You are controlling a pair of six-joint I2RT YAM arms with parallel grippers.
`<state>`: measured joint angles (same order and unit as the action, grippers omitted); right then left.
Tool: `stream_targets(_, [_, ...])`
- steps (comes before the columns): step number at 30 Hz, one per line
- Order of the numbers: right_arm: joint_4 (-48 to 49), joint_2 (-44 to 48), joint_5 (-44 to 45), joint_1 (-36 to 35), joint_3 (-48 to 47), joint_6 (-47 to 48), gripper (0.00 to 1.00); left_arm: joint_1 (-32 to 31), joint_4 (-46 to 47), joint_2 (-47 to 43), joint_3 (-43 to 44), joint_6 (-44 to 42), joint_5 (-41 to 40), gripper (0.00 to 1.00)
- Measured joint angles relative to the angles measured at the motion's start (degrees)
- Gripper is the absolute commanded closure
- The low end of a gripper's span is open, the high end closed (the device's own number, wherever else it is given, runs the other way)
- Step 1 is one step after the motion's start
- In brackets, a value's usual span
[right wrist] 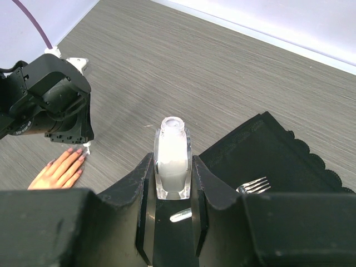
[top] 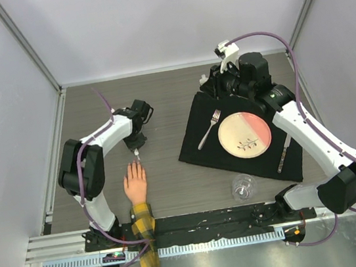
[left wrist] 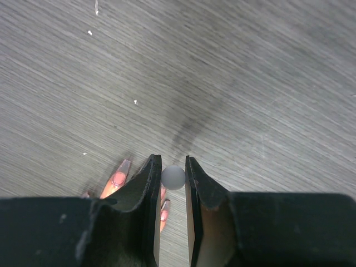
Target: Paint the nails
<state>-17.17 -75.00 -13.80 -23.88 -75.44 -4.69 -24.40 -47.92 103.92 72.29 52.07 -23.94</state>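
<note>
Left gripper (left wrist: 173,162) clamps a grey brush cap (left wrist: 173,177) just above the nails (left wrist: 118,179) of the fake hand (top: 135,182); right gripper (right wrist: 173,161), well apart from that hand, grips a polish bottle (right wrist: 172,146).

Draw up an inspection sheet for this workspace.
Surface: grey wood-grain table, few white specks.
Job's things: fake hand palm down; nails pinkish; clear bottle uncapped.
Clutter: black placemat holding plate, fork, knife; glass by its near edge.
Robot hands: left hand shut on grey-tipped tool above the nails; right hand shut on the bottle.
Cables: purple cables along both arms.
Surroundings: pale walls.
</note>
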Motion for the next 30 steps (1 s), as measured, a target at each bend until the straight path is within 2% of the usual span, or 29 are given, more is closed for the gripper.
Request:
stream_targets(6, [0.02, 0.0, -0.02, 0.0, 0.0, 0.0, 1.0, 0.04, -0.9, -1.79, 2.82, -0.7, 0.04, 1.0])
stream_targets(12, [0.5, 1.77, -0.52, -0.79, 2.23, 1.11, 1.0, 0.07, -2.8, -9.9, 7.45, -6.23, 3.98, 1.0])
stream_targets(20, [0.55, 7.52, -7.76, -1.4, 6.86, 1.77, 1.0, 0.17, 5.53, -19.39, 12.76, -15.69, 24.96, 1.0])
stream_targets(26, [2.23, 8.96, -13.33, -4.22, 7.21, 1.49, 1.0, 0.15, 10.23, -18.88, 24.74, -19.63, 44.46, 1.0])
stream_targets(30, [1.9, 7.82, -15.02, -8.48, 6.88, 1.36, 1.0, 0.15, 12.13, -18.12, 31.26, -20.85, 53.42, 1.0])
